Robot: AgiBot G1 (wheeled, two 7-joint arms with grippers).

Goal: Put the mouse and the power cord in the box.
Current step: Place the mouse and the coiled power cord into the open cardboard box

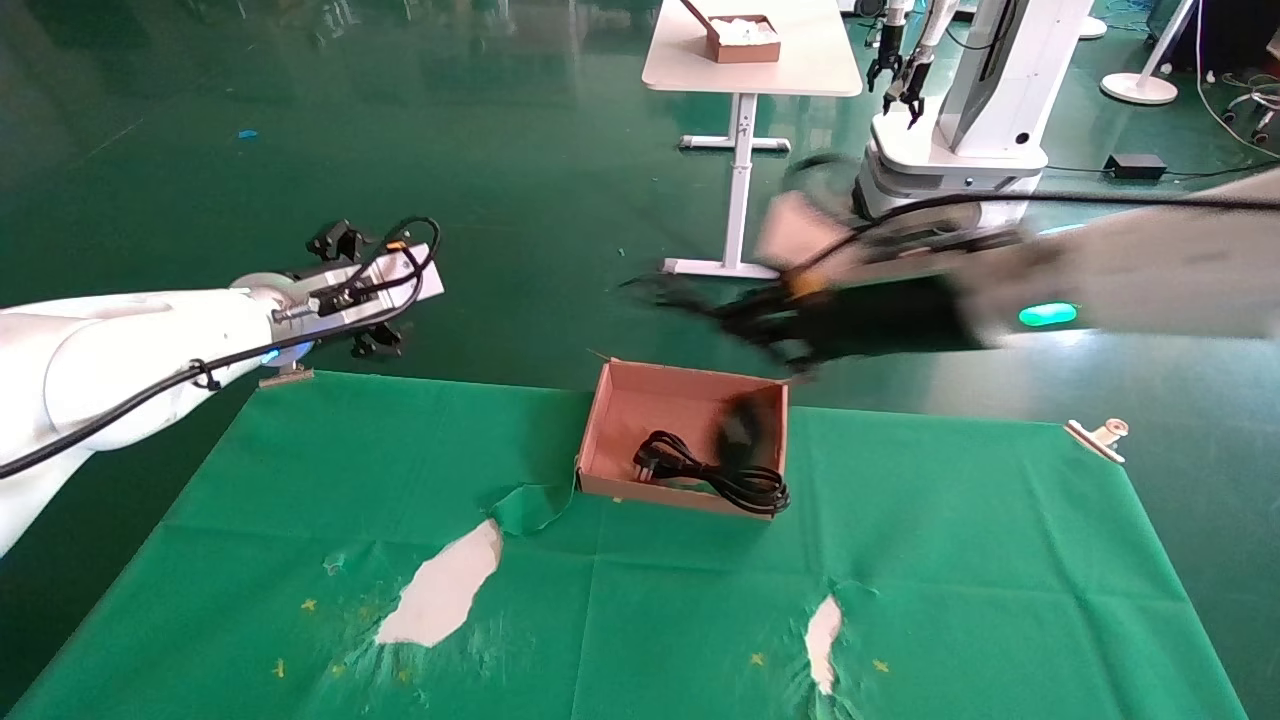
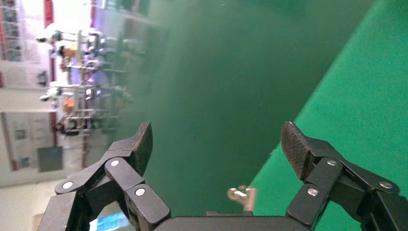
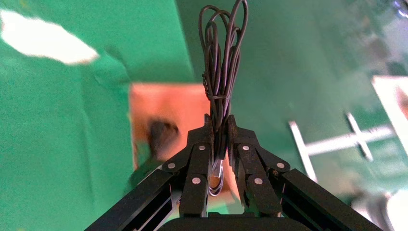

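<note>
The brown box [image 1: 650, 405] stands at the middle of the table's far edge. The coiled black power cord [image 1: 715, 472] lies inside it, the plug toward the box's left wall. My right gripper [image 1: 690, 300] hovers above the far rim, blurred. It is shut on the mouse's bundled thin cable [image 3: 221, 57], pinched between the fingertips of the right gripper [image 3: 219, 120]. The black mouse [image 1: 742, 425] hangs blurred below, within the box's right half; it also shows as the mouse [image 3: 161, 134] over the box [image 3: 163, 101]. My left gripper [image 1: 355, 290] is open and empty past the far left corner, the left gripper [image 2: 216, 144] facing the floor.
Green cloth [image 1: 950, 560] covers the table, torn to white at two patches [image 1: 445, 585] [image 1: 822, 630]. Metal clips [image 1: 1100, 435] [image 1: 285, 377] hold its far corners. Beyond stand a white table [image 1: 750, 60] with another cardboard box [image 1: 743, 38] and a second robot [image 1: 960, 110].
</note>
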